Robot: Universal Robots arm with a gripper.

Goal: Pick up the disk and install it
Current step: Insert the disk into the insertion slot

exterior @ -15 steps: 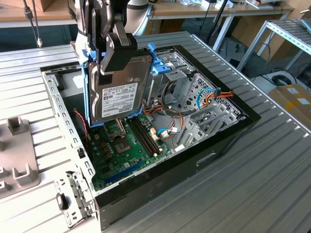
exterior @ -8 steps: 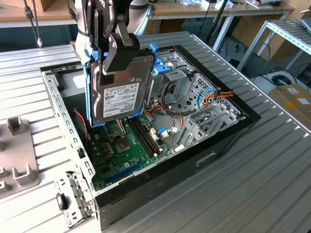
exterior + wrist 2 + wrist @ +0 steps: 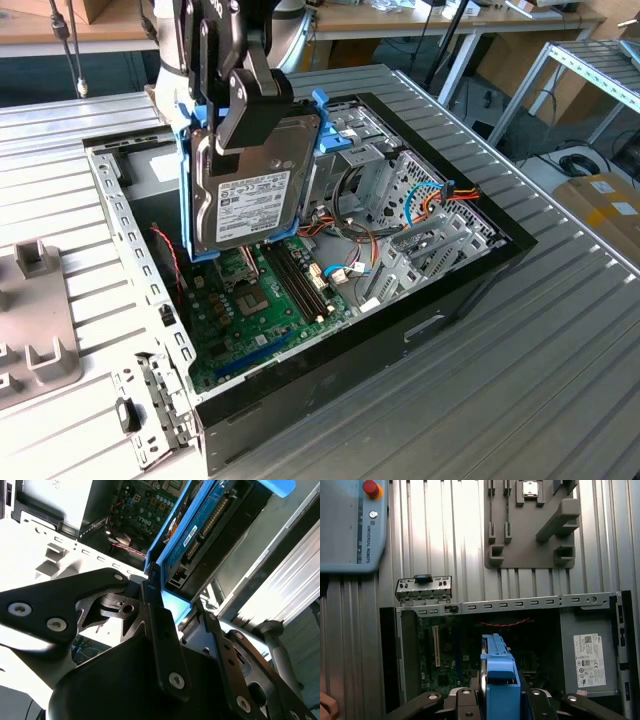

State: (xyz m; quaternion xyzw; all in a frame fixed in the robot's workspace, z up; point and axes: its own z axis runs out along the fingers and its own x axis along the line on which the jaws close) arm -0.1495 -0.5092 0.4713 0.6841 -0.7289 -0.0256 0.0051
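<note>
Midway through the job, the gripper has its black fingers clamped on the light blue plastic bracket of the disk. The disk hangs on edge, white label outward, above the green motherboard of the open computer case. The pick-up looks done; the install is not, since the flat grey drive sits in no bay. In the exterior view, a perforated metal drive cage and coloured cables lie at the disk's three o'clock, the case resting on a ribbed metal table.

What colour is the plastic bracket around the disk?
The bracket is light blue; the exterior view shows it best.
</note>
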